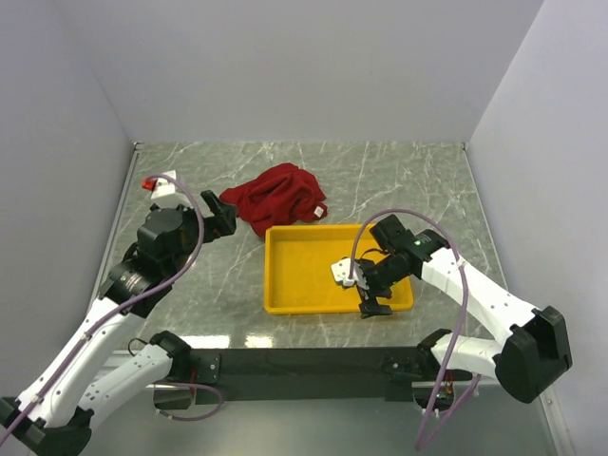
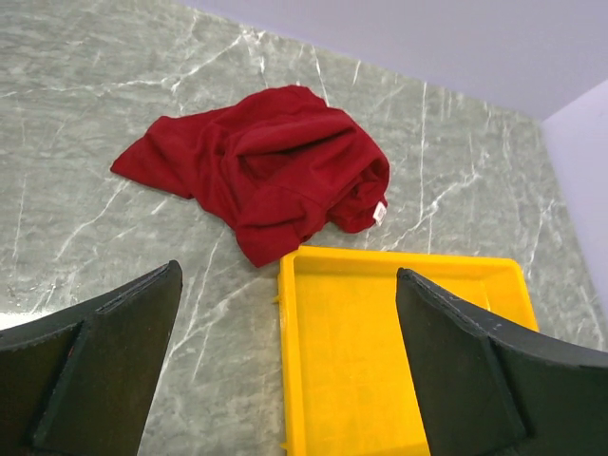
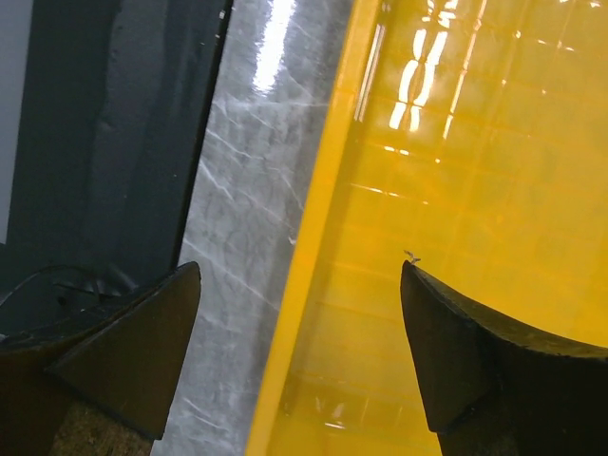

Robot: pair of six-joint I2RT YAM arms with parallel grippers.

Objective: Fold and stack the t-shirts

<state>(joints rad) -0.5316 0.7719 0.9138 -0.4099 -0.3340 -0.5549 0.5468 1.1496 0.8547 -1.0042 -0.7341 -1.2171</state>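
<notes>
The dark red t-shirt lay crumpled on the surface, just beside the far corner of the yellow tray. Both tools were released and empty: the left tool was near the cloth and the right tool was astride the tray's near rim. I judge it best to pinch a hem or shoulder, not the heap's middle, so the shirt spreads flat.
</notes>
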